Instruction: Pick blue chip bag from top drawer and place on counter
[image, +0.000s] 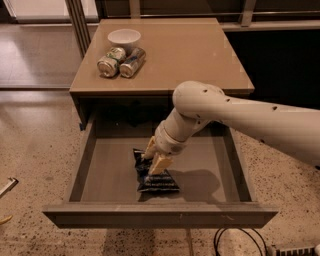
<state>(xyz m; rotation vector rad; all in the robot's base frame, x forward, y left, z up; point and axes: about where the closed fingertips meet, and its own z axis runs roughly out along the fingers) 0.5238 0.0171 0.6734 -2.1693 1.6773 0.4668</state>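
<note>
The blue chip bag (156, 179) lies flat on the bottom of the open top drawer (100, 175), near its front middle. My gripper (154, 157) reaches down into the drawer at the end of the cream arm. It sits right over the bag's upper left end, with its two pale fingers (161, 164) apart, one on each side of the bag's top edge. The bag rests on the drawer floor. The counter (190, 55) is the tan top of the cabinet behind the drawer.
Two silver-green drink cans (121, 61) lie on the counter's left rear next to a white bowl (124, 37). The drawer's front panel (160, 216) is nearest the camera. Speckled floor surrounds the cabinet, with cables at the bottom right (240, 242).
</note>
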